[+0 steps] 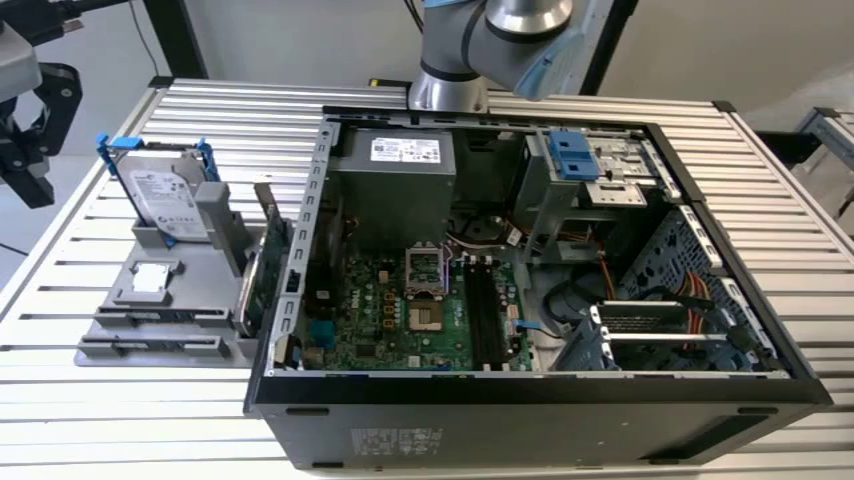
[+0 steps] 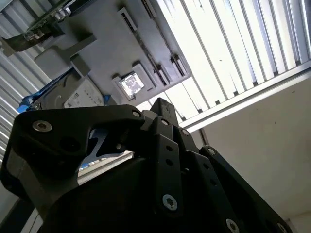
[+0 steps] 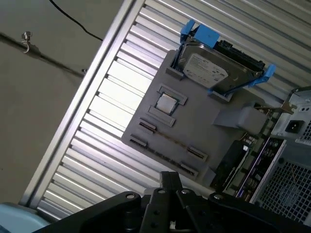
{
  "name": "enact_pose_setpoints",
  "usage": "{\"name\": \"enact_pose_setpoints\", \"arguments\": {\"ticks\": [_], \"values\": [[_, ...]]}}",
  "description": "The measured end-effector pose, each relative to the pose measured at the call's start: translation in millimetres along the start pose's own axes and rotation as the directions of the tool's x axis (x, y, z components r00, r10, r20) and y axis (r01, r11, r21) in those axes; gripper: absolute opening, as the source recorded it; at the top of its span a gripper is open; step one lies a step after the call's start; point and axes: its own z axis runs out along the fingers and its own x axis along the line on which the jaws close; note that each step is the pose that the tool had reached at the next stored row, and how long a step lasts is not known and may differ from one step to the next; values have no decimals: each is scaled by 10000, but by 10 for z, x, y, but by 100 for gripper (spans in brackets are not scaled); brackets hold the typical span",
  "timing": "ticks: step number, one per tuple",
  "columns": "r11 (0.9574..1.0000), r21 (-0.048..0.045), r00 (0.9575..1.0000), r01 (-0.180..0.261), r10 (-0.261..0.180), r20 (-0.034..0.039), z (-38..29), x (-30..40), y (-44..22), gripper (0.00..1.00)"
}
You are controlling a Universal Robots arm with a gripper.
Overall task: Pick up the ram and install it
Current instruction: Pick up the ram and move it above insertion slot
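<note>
- Ram [image 3: 167,140]: seemingly the thin strip standing edge-on between two slotted brackets of the grey tray [image 3: 194,121], near the square chip [image 3: 166,103] in its recess.
- The tray also carries a hard drive [image 3: 206,68], upright in a blue frame.
- The open computer case [image 1: 534,385] holds the motherboard [image 1: 387,320] with long dark memory slots [image 1: 483,310].
- The gripper [image 3: 170,179] hangs above the tray, apart from it. It is closed.

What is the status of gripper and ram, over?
Gripper up beside grey tray. Ram not sure: perhaps thin strip in tray's slots. Hard drive, green card stand near.
</note>
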Motion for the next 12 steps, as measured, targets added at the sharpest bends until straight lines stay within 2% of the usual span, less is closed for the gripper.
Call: {"name": "enact_pose_setpoints", "arguments": {"ticks": [12], "values": [[9979, -2, 9979, 652, -652, -31, -2, 0, 0, 0]]}}
